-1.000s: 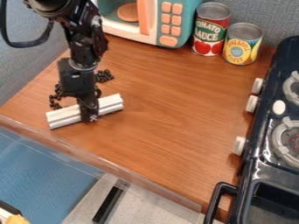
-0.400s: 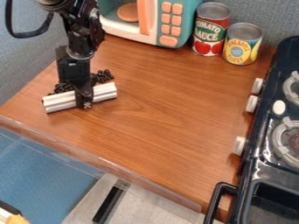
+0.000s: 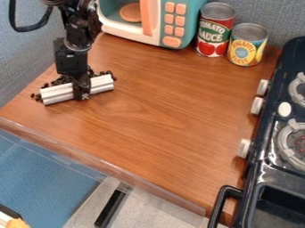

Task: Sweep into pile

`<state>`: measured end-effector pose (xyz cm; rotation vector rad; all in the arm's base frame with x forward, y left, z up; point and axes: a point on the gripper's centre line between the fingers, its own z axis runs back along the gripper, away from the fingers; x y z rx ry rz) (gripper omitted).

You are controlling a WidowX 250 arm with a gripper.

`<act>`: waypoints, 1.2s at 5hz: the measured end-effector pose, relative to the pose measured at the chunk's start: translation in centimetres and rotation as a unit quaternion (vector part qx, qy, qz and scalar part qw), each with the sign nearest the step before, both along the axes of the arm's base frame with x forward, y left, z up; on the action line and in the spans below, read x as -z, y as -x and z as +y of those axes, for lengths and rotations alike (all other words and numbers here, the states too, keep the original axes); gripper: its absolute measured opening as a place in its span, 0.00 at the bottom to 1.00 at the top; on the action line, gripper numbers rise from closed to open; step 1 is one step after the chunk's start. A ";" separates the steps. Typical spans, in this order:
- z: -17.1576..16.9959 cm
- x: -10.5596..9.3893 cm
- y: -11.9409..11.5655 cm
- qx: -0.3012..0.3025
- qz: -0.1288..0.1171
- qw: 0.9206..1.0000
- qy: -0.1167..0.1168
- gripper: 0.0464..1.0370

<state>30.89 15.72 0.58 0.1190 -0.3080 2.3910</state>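
Camera view: the desk [image 3: 161, 111] has its front edge [image 3: 107, 164] running at a slant from the left side of the view down to the lower right, with a clear strip [image 3: 149, 189] along it and blue flooring [image 3: 47, 182] below. At the upper left the desk runs up to a grey-blue wall [image 3: 24, 58]; the bar's left end lies nearer that side than the stove [image 3: 256, 171]. A broad stretch of wood extends from the bar's right end to the stove, and another from the bar down to the front edge. Bounding the right side is the black stove, its white knobs [image 3: 244, 148] facing the desk and its handle [image 3: 223, 198] jutting out near the front corner. At the back stand a teal and white microwave [image 3: 182, 22], a red can [image 3: 216, 33] and a yellow can [image 3: 247, 44], both upright, the yellow one nearer the stove. The black beads [image 3: 60, 80], the material to be swept, lie mostly behind the pale bar [image 3: 102, 83], with some by its left end and others just behind its right end. The arm [image 3: 77, 31] enters from the top left and hangs almost upright. The end effector [image 3: 83, 94] points down, closed about the middle of the bar, which lies crosswise, its right end farther back than its left.
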 end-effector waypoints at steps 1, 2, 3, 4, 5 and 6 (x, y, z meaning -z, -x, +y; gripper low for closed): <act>0.8 0.0 -0.5 -0.007 0.002 1.000 0.000 0.35; 0.9 0.0 -0.5 -0.012 0.006 1.000 0.005 0.35; 0.2 0.0 0.1 -0.022 0.006 1.000 0.018 0.35; -1.6 -0.3 2.1 -0.018 0.020 0.999 0.042 0.35; -3.3 -0.8 3.3 0.001 0.027 0.998 0.056 0.35; -4.0 -3.0 3.6 0.003 0.000 0.998 0.059 0.35</act>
